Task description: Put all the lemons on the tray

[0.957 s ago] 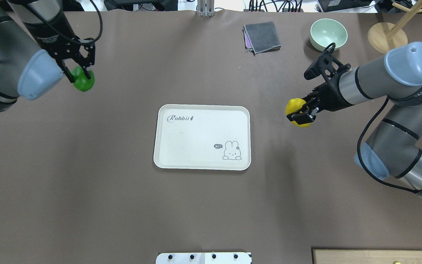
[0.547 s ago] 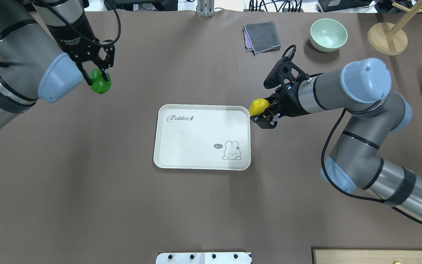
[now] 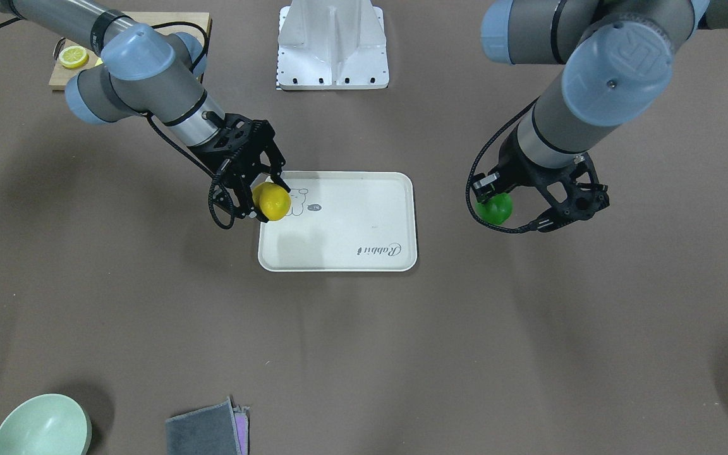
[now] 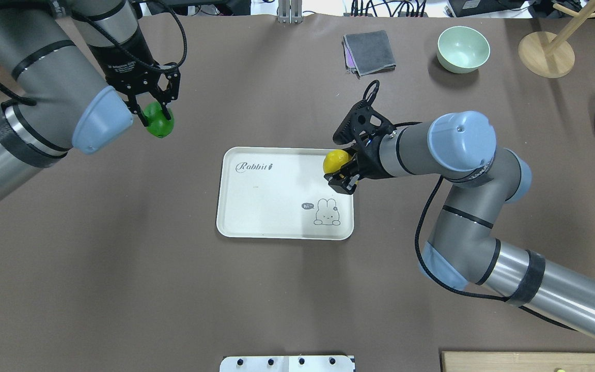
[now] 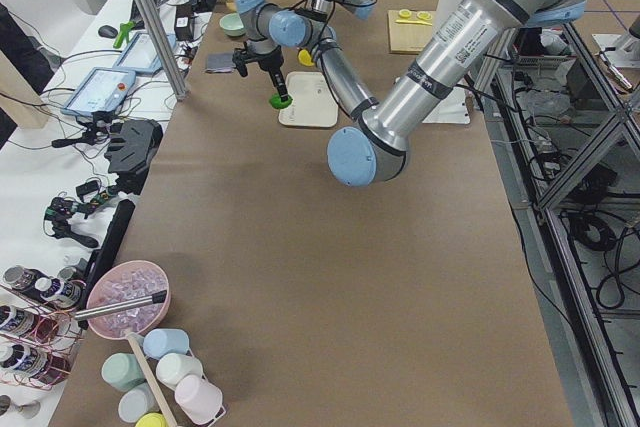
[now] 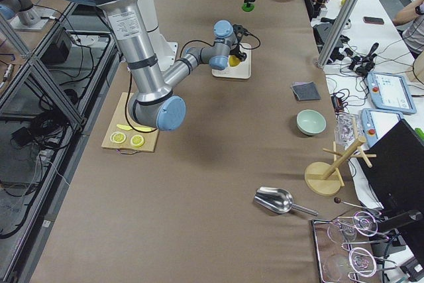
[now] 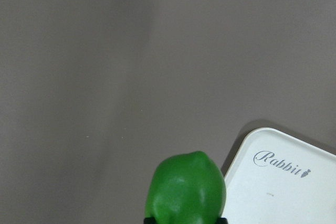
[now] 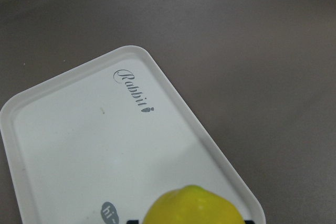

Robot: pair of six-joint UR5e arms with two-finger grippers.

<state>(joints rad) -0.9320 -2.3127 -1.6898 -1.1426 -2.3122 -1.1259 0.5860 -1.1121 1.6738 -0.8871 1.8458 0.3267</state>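
1. Two lemons: a yellow one (image 4: 334, 161) and a green one (image 4: 160, 123).
2. One tray (image 4: 271, 196), flat on the brown surface (image 4: 297, 289). Its floor shows only the "Rabbit" script and the bunny drawing.
3. Two grippers, each clamped on one lemon.
4. The right gripper (image 4: 344, 168) pinches the yellow lemon between its fingers. It holds the lemon over the tray's right end, by the rim. A shadow on the tray floor suggests the lemon hangs clear of it.
5. The left gripper (image 4: 154, 114) points down, its fingers closed around the green lemon. The lemon is off the tray, over the surface near the tray's far left corner.
6. One pale green bowl (image 4: 463, 49) stands at the far right of the surface. A folded grey cloth (image 4: 370, 51) lies just beside it.
7. One wooden board (image 6: 131, 134), near the robot's right side, carries two round lemon slices (image 6: 118, 138).
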